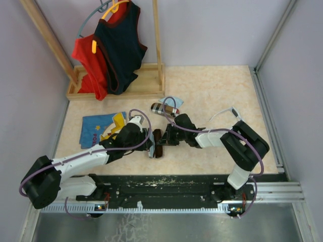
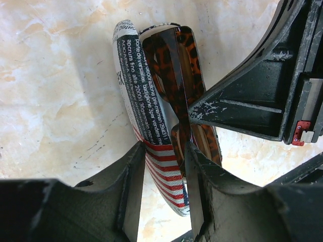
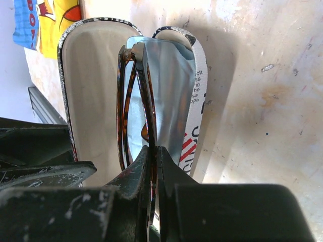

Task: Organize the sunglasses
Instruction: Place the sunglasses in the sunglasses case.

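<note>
**Ana:** Where do we see the brown sunglasses [image 2: 174,70]?

**Ben:** We see them standing on their edge inside the open flag-print case [image 2: 132,101]. The case lies in the middle of the table [image 1: 212,85], just in front of both arms.

**Ana:** What holds them?

**Ben:** The right gripper [image 3: 154,154] does. Its fingers are pressed together on a thin bit of the brown frame. In its own camera we see the glasses between the two halves of the case. A light-blue cloth [image 3: 174,85] sits right behind them.

**Ana:** And the left gripper [image 2: 164,151]?

**Ben:** Its fingers are partly spread, one on each side of the striped end of the case. We see them pinching the case there.

**Ana:** Do the two grippers touch?

**Ben:** From above we see them tip to tip over the case, very near. We cannot tell if they touch.

**Ana:** What else do we see on the table?

**Ben:** A plaid case [image 1: 164,109] lies a bit farther back, with a second blue cloth [image 1: 174,102] next to it. A blue and yellow cloth [image 1: 101,128] lies flat on the left. We think the thin white pair [image 1: 224,114] lies on the right, beside the right arm and well apart from the flag-print case. It is too small for us to tell more. At the back left stands a wooden rack [image 1: 121,85] with a red top [image 1: 88,60] and a dark top [image 1: 121,45] hanging on it.
</note>
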Action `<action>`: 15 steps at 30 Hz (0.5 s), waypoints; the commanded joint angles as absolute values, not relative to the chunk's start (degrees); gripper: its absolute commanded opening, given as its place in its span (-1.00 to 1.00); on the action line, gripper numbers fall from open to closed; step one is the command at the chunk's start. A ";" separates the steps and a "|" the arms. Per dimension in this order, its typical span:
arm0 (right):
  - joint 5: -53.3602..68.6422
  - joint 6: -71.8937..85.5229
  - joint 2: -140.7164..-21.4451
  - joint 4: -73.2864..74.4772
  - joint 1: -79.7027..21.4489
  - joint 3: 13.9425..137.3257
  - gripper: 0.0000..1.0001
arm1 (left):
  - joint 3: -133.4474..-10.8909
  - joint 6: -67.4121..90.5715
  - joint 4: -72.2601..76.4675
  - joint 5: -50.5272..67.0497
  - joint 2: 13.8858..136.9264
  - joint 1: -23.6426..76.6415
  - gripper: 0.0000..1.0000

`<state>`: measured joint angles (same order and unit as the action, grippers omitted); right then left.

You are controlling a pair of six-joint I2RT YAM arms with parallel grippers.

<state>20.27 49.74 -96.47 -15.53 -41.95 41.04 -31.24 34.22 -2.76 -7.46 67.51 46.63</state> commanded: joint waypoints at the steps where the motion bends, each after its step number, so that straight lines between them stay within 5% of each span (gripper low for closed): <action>1: 21.35 50.26 -97.09 -19.41 -42.55 43.34 -1.00 | -33.05 33.35 -2.33 -7.73 67.75 46.76 -0.14; 15: 19.02 49.54 -96.43 -16.66 -42.54 43.46 -0.84 | -32.81 33.32 -2.54 -7.90 66.98 46.76 -0.15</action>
<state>20.49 50.19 -97.49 -16.27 -41.95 41.06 -31.27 34.00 -2.76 -7.46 67.51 46.63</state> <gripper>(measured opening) 0.062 0.430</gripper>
